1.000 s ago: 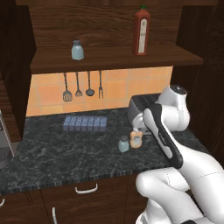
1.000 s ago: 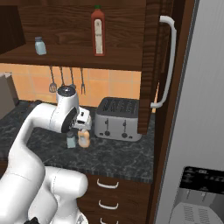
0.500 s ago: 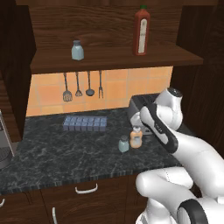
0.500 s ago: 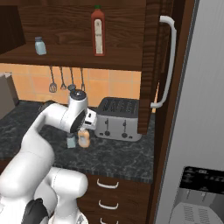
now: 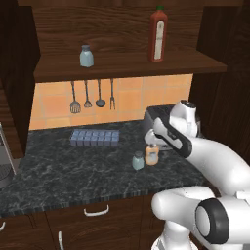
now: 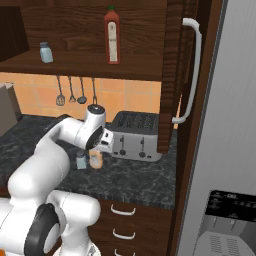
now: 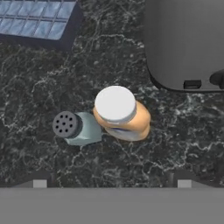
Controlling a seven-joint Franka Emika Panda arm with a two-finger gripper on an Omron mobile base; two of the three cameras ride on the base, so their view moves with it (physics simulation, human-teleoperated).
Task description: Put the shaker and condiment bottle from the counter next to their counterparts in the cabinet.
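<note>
On counter (image 5: 73, 166): shaker (image 7: 75, 127), bottle (image 7: 121, 115) nearly touching; gripper (image 7: 112, 183) hovered overhead, fingers spread wide, empty. Next: descend, grasp bottle.

I saw the shaker (image 7: 76, 127) and condiment bottle (image 7: 122, 115) nearly touching, so no gripper finger could pass between them. The toaster (image 7: 186, 43) crowded the bottle's far side. Bare tabletop (image 7: 30, 83) lay open between the shaker and the ice tray (image 7: 39, 24).
</note>
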